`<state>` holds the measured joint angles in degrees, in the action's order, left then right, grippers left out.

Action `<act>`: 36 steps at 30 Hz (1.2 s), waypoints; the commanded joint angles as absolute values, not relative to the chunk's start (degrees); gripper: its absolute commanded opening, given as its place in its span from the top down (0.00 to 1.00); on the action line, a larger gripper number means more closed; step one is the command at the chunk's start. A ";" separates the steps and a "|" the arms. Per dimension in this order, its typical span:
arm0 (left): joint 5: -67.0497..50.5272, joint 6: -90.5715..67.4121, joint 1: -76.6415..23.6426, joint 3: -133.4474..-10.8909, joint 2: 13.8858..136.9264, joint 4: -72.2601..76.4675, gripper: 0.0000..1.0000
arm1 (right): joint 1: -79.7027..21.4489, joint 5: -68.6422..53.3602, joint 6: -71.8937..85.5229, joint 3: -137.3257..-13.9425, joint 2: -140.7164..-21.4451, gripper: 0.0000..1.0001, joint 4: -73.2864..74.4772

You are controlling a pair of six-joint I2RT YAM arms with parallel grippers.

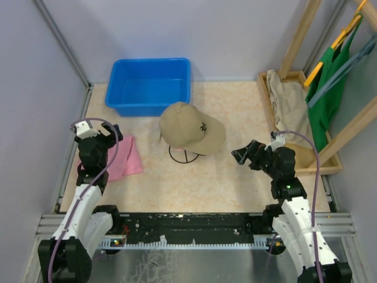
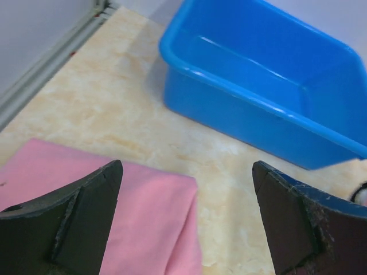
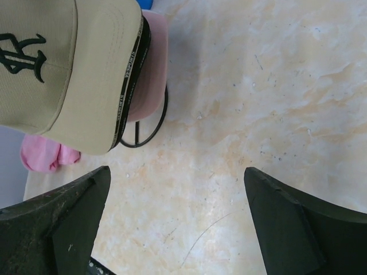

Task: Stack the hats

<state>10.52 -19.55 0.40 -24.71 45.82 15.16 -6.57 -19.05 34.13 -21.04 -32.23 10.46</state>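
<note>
Sitting on a wire stand (image 1: 184,157) at the bench (image 1: 177,183) centre: tan fabric cap (image 1: 191,127), curved brim, embroidered black logo. Left claw (image 2: 184,166) and right claw (image 3: 176,171) gape wide, empty.

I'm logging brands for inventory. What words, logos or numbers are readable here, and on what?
Tan cap, front: black embroidered monogram, stylised, not readable as letters.
Black band under its brim edge: repeating white lettering, too small to read.
No other text visible.

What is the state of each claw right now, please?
Left claw: open, holding nothing.
Right claw: open, holding nothing.
</note>
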 commanded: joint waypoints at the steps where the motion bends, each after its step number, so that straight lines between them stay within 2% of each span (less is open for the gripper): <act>1: 16.58 -11.60 0.56 -17.32 47.18 24.96 0.00 | -6.07 -22.41 34.44 -19.42 -31.01 0.01 6.40; 3: 8.04 -1.46 0.61 -9.80 49.69 42.32 0.00 | -6.05 -22.83 34.26 -18.96 -31.14 0.01 6.36; 6: 10.20 -5.80 0.60 -0.70 57.65 64.41 0.00 | -6.13 -22.88 33.29 -19.40 -31.74 0.01 7.19; 9: 8.84 -6.31 0.60 1.22 69.10 77.47 0.00 | -6.06 -21.91 31.87 -20.95 -32.24 0.01 9.39; 12: 1.20 -0.37 0.59 1.83 81.16 94.98 0.01 | -6.09 -19.12 29.86 -21.87 -32.68 0.01 11.60; 15: 0.55 -0.91 0.44 1.96 91.01 102.24 0.00 | -6.06 -13.76 29.10 -21.52 -33.02 0.01 11.93; 19: -4.02 1.09 0.65 -2.92 92.69 96.94 0.00 | -6.11 -8.04 26.89 -20.91 -33.72 0.01 7.79; 21: -2.39 0.27 0.65 -5.97 91.22 88.75 0.00 | -6.13 -7.14 20.65 -18.07 -33.61 0.01 0.67; 25: -7.86 2.93 0.61 -13.74 91.00 72.86 0.00 | -6.15 2.53 10.69 -12.62 -34.50 0.01 -11.83; 28: -8.53 3.25 0.67 -13.43 91.35 74.20 0.00 | -6.07 7.46 5.62 -9.89 -40.27 0.01 -22.37; 36: -8.33 3.27 0.59 -13.51 91.19 73.95 0.00 | -6.07 7.82 -2.43 -5.35 -62.24 0.01 -56.57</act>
